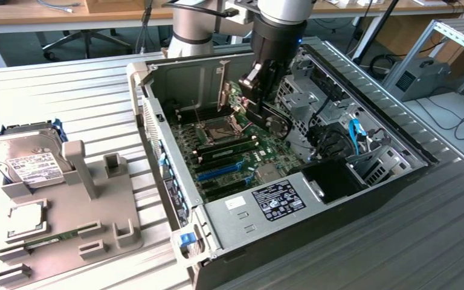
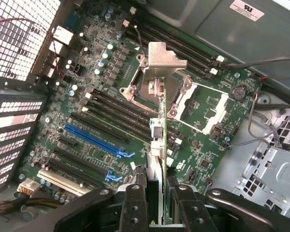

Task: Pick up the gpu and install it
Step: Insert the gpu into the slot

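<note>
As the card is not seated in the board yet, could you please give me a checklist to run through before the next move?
1. gpu gripped by the end effector: ok, clamped edge-on.
2. Case open, motherboard exposed: ok.
3. Long blue slot free of any card: ok.
4. gpu seated in a slot: not ok, it is held above the board.
5. gpu lined up with the blue slot: not ok, it is off to the side of it.

Exterior high, oblique; wrist close above shared motherboard (image 2: 111, 121)
</note>
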Available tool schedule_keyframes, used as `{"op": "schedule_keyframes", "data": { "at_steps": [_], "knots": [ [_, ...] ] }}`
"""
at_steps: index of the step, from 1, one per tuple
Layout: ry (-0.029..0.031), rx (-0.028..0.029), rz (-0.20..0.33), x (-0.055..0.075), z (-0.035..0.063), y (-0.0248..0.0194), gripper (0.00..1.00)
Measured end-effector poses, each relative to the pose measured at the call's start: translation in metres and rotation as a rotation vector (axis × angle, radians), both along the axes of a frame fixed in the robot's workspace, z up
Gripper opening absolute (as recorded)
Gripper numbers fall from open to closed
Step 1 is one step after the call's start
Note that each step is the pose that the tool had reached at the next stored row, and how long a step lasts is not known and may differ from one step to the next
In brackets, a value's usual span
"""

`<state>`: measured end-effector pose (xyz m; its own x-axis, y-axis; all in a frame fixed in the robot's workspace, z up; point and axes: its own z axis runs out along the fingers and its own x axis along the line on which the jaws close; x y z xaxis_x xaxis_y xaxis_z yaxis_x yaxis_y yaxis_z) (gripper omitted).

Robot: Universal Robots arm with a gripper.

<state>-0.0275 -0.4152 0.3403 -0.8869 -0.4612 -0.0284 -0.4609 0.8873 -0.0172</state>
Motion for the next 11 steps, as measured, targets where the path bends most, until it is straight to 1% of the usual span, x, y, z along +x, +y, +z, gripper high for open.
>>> {"op": "schedule_keyframes", "data": {
  "at_steps": [11],
  "knots": [
    [0.0, 0.0001, 0.041, 0.0, 0.0, 0.0, 0.26]
  ]
}}
